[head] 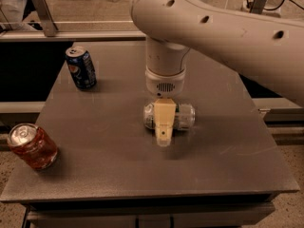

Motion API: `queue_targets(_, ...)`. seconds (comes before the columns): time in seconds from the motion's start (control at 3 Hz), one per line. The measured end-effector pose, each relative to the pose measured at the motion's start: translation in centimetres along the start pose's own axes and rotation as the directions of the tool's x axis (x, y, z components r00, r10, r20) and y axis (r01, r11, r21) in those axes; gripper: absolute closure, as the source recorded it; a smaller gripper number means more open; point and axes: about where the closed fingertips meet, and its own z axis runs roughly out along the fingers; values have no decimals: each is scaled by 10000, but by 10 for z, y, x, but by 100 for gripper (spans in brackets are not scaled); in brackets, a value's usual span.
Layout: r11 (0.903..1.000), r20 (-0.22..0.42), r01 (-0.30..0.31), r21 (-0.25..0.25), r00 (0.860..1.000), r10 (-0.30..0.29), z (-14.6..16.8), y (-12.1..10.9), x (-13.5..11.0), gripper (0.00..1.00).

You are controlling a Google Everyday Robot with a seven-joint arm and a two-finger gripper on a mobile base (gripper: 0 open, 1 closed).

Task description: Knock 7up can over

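The 7up can, silvery-white with green marks, lies on its side in the middle of the grey table, its long axis running left to right. My gripper hangs straight down from the large white arm and sits directly over the can's middle. A beige part of it covers the can's front. Only the can's left and right ends show on either side of it.
A dark blue Pepsi can stands upright at the back left of the table. A red-orange can stands upright at the front left corner. A metal rail runs behind the table.
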Motion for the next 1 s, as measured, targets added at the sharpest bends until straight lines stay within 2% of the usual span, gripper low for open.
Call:
queue_targets(0.33,10000,0,0,1,10000,0,0,0,0,0)
queue_targets(0.67,9996,829,13,287,9965,-36,1,1,11,0)
queue_targets(1.0,9957,2522,-509,779,9672,297,7,27,59,0)
